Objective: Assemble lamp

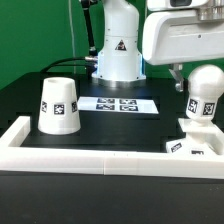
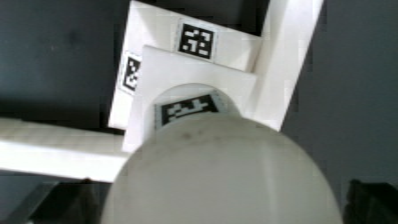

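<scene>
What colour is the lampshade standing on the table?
White lampshade with a black-and-white square tag; clearest in exterior view.

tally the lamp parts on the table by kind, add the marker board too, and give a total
lamp shade: 1
lamp bulb: 1
lamp base: 1
marker board: 1
total: 4

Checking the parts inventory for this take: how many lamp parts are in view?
3. The lamp shade stands at the exterior view's left. The lamp base sits low at its right, and the bulb is directly above that base. None appears hidden.
</scene>
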{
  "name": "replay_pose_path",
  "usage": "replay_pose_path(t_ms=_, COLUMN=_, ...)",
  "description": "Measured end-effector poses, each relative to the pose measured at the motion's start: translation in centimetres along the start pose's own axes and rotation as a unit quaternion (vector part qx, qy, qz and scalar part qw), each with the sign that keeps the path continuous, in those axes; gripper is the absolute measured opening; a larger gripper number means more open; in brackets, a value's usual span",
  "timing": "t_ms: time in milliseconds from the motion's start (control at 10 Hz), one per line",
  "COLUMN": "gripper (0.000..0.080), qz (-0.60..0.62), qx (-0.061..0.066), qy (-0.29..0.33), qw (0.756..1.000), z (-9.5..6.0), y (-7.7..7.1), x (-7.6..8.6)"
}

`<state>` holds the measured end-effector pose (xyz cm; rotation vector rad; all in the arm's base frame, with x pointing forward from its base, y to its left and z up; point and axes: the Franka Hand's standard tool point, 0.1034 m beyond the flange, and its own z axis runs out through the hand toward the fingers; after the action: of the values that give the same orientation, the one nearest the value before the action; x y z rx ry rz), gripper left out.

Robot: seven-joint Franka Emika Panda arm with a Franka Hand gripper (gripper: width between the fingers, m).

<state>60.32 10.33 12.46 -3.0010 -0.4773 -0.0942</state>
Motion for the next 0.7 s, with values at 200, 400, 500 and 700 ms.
replay_pose_path(t_ms=200, gripper=0.0698, qz=-0.098, qx=-0.007, qy=-0.003, qw=0.995, z=0.05, y=0.08, x=0.08)
replay_pose_path(t_ms=400, gripper=0.0698, qz=-0.203, qx=-0.017, qy=-0.011, qw=0.979, z=0.35, y=-0.08, x=0.14)
replay_pose_path(t_ms=500, gripper=0.0698, qz=-0.248, qx=-0.025, qy=-0.016, qw=0.968, z=0.49, y=-0.13, x=0.24)
replay_pose_path(t_ms=700, gripper=0.0698, qz=-0.31, qx=-0.03, qy=-0.022, qw=0.95, z=0.62, y=-0.06, x=0.35)
